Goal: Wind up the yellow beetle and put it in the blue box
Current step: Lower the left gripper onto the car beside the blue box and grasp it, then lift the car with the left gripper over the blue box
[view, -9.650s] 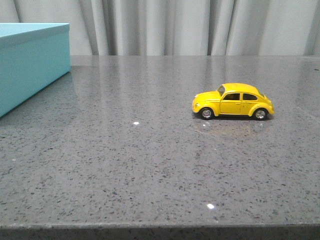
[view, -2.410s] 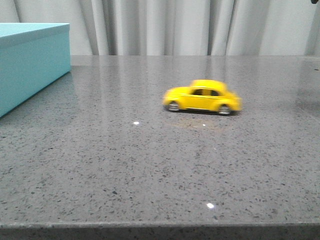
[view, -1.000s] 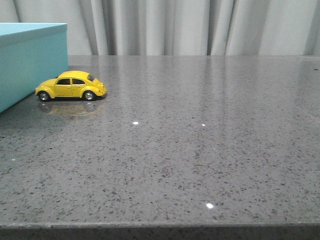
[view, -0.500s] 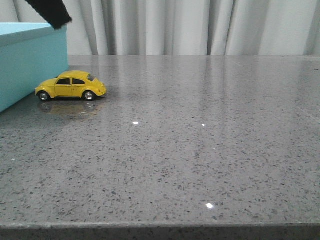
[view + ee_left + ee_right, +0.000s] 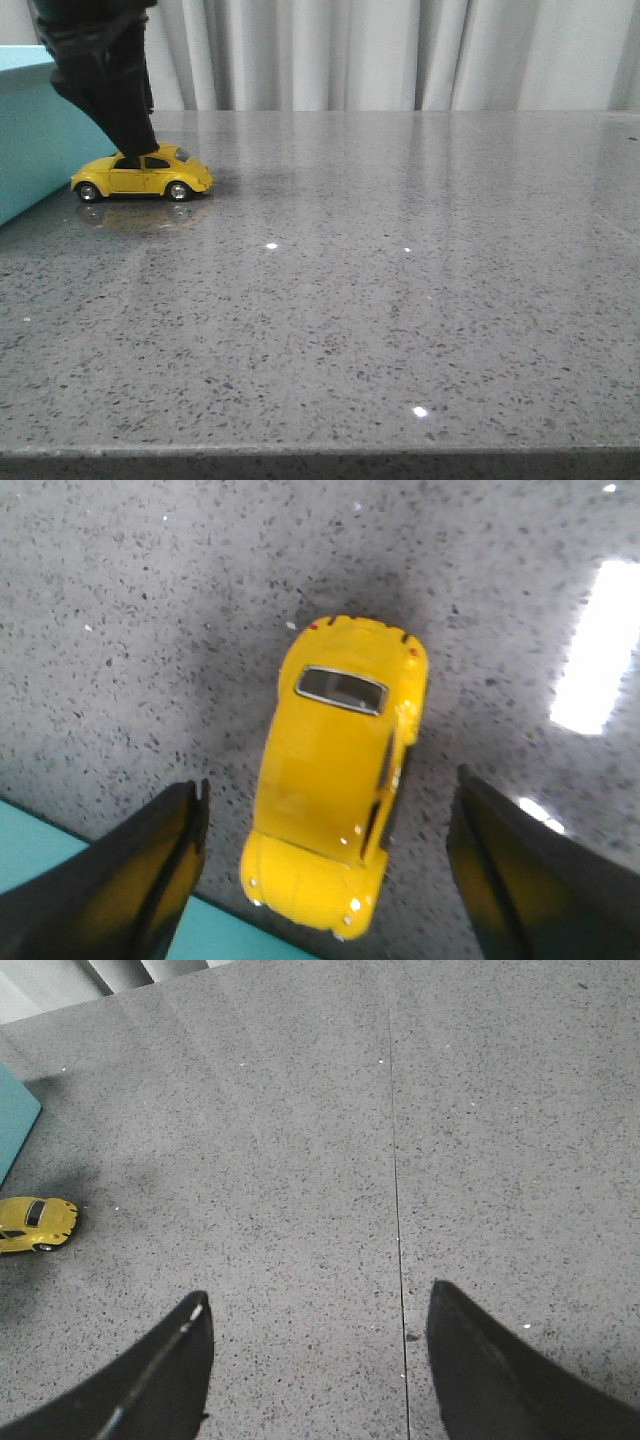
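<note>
The yellow beetle stands on its wheels on the grey table, just beside the blue box at the far left. My left gripper hangs straight above the car, open, one finger on each side of it and neither touching, as the left wrist view shows with the car between them and a strip of the box at the edge. My right gripper is open and empty above bare table; the car is far off to its side. The right gripper is out of the front view.
The grey speckled table reaches from the front edge to a grey curtain at the back. A thin seam runs across the tabletop under my right gripper.
The car rolled left across the table and stopped by the box. In the last half second my left gripper came down from the top left to just above the car.
</note>
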Motion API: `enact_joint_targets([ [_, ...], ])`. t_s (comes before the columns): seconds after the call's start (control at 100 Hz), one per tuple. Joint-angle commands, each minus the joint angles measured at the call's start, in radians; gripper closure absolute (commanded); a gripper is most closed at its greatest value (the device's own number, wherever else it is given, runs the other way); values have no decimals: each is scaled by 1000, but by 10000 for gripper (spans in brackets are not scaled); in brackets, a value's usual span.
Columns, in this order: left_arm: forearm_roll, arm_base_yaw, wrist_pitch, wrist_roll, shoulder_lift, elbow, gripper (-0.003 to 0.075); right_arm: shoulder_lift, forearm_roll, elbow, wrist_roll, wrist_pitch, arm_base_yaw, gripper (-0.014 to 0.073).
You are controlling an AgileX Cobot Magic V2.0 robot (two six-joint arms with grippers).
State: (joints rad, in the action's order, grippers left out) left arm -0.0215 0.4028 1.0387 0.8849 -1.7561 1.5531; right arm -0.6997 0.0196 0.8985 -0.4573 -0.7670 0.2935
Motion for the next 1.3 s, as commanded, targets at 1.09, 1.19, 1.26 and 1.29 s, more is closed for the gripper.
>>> enact_joint_targets([
  [1.09, -30, 0, -79, 0, -43, 35, 562, 4, 4, 23, 11, 84, 1, 128],
  [1.19, -28, 0, -76, 0, -42, 42, 595, 4, 4, 23, 11, 84, 1, 128],
  [1.26, -25, 5, -73, -11, -37, 62, 604, 4, 4, 23, 11, 84, 1, 128],
  [1.29, -25, 5, -70, -18, -33, 74, 604, 4, 4, 23, 11, 87, 1, 128],
])
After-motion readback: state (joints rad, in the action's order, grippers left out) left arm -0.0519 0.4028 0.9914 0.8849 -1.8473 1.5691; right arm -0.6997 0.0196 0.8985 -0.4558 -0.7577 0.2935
